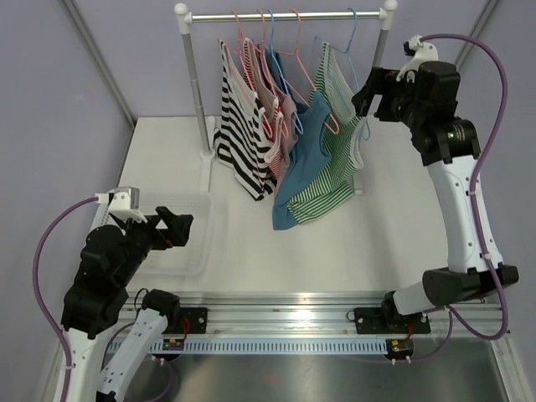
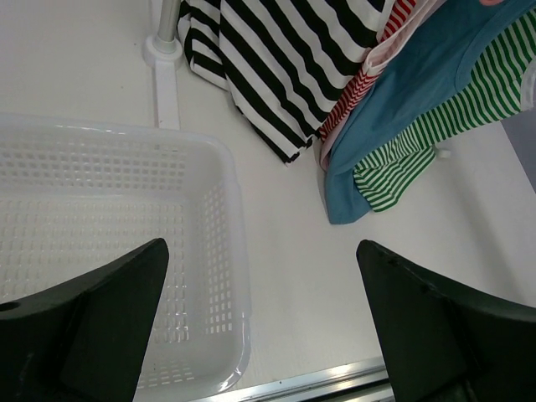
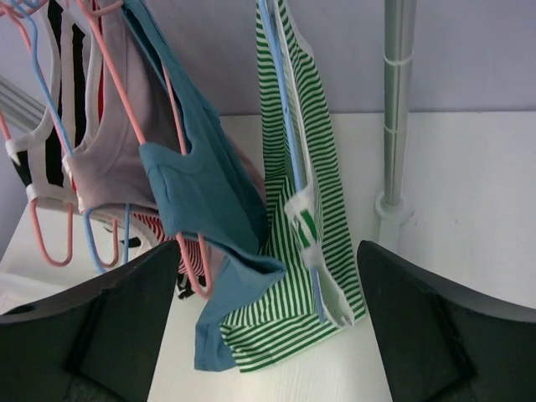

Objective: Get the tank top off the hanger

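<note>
Our right gripper (image 1: 362,94), jaws apart, sits beside the green top (image 1: 322,197), perhaps touching; left gripper (image 1: 177,226) gapes over basket (image 1: 201,244).

The green-and-white striped tank top (image 1: 333,159) hangs limp on a thin blue hanger (image 3: 277,79), rightmost on the rail (image 1: 285,15).

Right claw (image 3: 268,249) has its fingers spread wide, and the green striped tank top (image 3: 306,193) hangs straight ahead of the gap. The rack post (image 3: 395,100) stands ahead-right, so it's tight there. The blue top (image 3: 205,180) crowds ahead-left, maybe touching the green one. Left claw (image 2: 261,251) has bare table (image 2: 289,201) ahead and the basket (image 2: 216,243) wall under its left finger.
</note>
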Motion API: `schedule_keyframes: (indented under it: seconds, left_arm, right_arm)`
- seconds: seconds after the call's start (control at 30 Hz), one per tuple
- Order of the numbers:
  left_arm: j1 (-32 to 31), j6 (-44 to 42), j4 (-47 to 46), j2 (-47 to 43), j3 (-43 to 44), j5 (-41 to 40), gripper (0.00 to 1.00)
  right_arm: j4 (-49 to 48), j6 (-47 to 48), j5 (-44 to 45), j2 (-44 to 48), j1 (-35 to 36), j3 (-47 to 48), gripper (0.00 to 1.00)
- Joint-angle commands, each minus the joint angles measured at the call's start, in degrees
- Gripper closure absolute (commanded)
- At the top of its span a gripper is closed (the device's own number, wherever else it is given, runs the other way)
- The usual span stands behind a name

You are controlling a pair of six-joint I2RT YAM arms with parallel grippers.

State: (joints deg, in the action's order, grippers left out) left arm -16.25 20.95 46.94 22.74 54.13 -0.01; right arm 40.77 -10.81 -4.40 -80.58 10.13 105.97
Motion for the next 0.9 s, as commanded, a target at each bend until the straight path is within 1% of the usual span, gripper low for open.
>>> schedule_keyframes:
  seconds: [0.0,0.03,0.1,0.13,0.2,0.23,0.3,0.33,0.4,0.43,0.53,0.57,0.7,0.77,0.8,0.83,0.87]
  left_arm:
    - [-0.2,-2.0,-2.7,-1.1,-0.3,2.5,0.01]
    - [-0.2,-2.1,-2.5,-1.3,-0.2,1.9,0.01]
    - [-0.2,-2.5,-1.6,-1.4,0.1,1.5,0.01]
    - [-0.2,-2.6,-1.3,-1.4,0.2,1.4,0.01]
    - [-0.2,-2.7,-0.9,-1.6,0.4,1.4,0.01]
    - [-0.2,-2.7,-0.8,-1.6,0.5,1.6,0.01]
    - [-0.3,-2.8,-0.7,-1.9,0.3,1.7,0.01]
    - [-0.3,-2.8,-0.7,-2.0,0.2,1.6,0.01]
    - [-0.2,-2.8,-0.8,-2.0,0.1,1.6,0.01]
    - [-0.3,-2.8,-0.9,-2.0,-0.1,1.6,0.01]
    - [-0.3,-2.8,-0.9,-1.7,-0.2,1.6,0.01]
    - [-0.3,-2.8,-0.9,-1.8,-0.2,1.7,0.01]
    - [-0.3,-2.9,-1.0,-1.7,-0.3,1.4,0.01]
    - [-0.3,-2.9,-0.9,-1.7,-0.2,1.3,0.01]
    - [-0.2,-2.9,-0.9,-1.8,-0.2,1.2,0.01]
    - [-0.3,-2.9,-0.9,-1.8,-0.2,1.2,0.01]
    - [-0.3,-2.9,-0.9,-1.8,0.0,1.3,0.01]
  right_arm:
    - [0.8,3.9,-2.3,-6.4,0.2,8.5,0.09]
    - [1.1,4.4,-2.4,-8.0,0.2,11.8,0.11]
    - [1.6,5.7,-2.3,-12.5,0.2,14.7,0.15]
    - [2.0,6.3,-2.5,-14.1,0.2,18.1,0.24]
    - [3.7,7.3,-2.6,-18.9,0.3,21.6,0.26]
    - [4.7,7.5,-3.0,-20.7,0.3,25.8,0.26]
    - [6.9,8.1,-3.6,-25.4,0.3,29.4,0.31]
    - [7.5,8.3,-4.0,-26.7,0.2,32.8,0.38]
    - [8.6,8.7,-4.5,-30.0,0.2,36.3,0.46]
    - [8.8,8.8,-4.6,-30.7,0.2,37.0,0.57]
    - [8.4,9.2,-4.8,-31.9,0.2,37.7,0.67]
    - [8.1,9.3,-4.8,-31.9,0.2,37.6,0.68]
    - [7.0,9.7,-4.4,-31.5,0.2,35.7,0.68]
    - [7.0,9.8,-4.2,-31.7,0.3,35.4,0.81]
    - [7.4,9.8,-4.2,-31.7,0.3,35.5,0.91]
    - [7.5,9.8,-4.2,-31.6,0.2,35.6,0.93]
    - [7.3,9.7,-4.3,-31.5,0.2,35.5,0.94]
